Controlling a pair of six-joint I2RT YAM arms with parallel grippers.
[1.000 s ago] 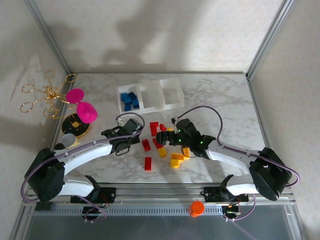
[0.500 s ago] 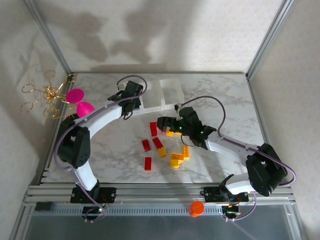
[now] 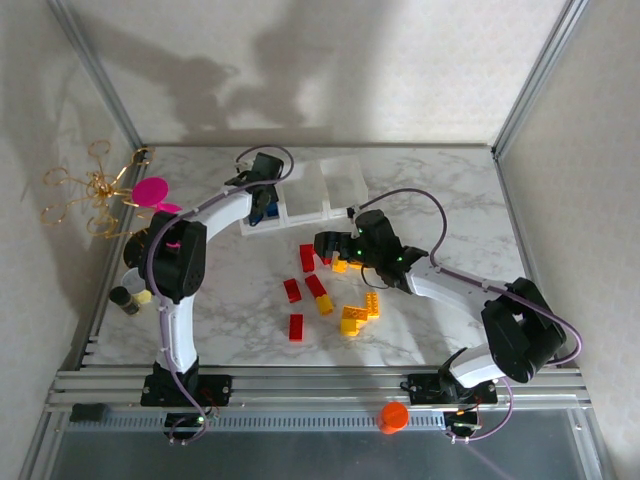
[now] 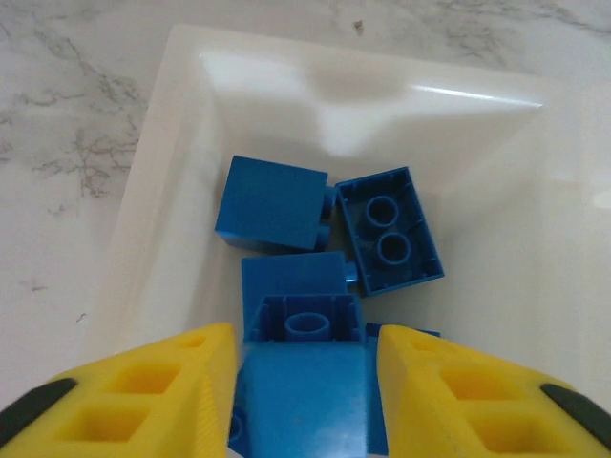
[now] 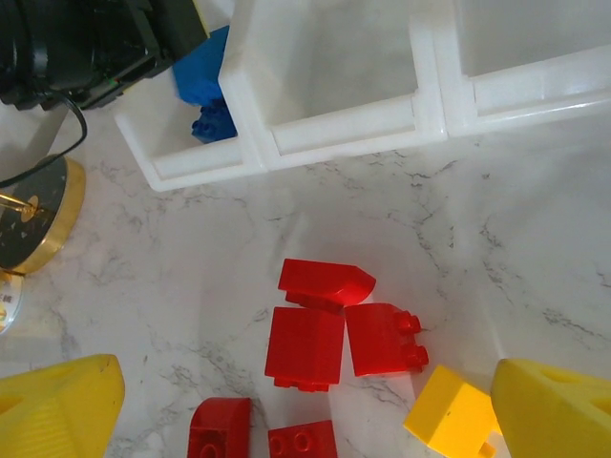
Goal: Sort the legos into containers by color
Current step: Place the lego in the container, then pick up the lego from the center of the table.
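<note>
In the end box of the white tray (image 4: 167, 200), a blue brick (image 4: 304, 377) is sitting between the left gripper (image 4: 305, 336) fingers; I cannot tell if they are squeezing it. The right gripper (image 5: 305, 382) is hanging wide apart over red bricks (image 5: 305, 345) on the surface (image 5: 535, 248).

I count six red legos (image 5: 305, 348), about five yellow legos (image 3: 372, 305), at least four blue legos (image 4: 272, 205), one tray (image 3: 345, 185).

Lighting's looking soft and pretty bright, coming from above. Big shadows are smearing across the back wall (image 3: 300, 70), glare's bouncing off the tray (image 4: 458, 91) rim, and the top view's running slightly grainy.
</note>
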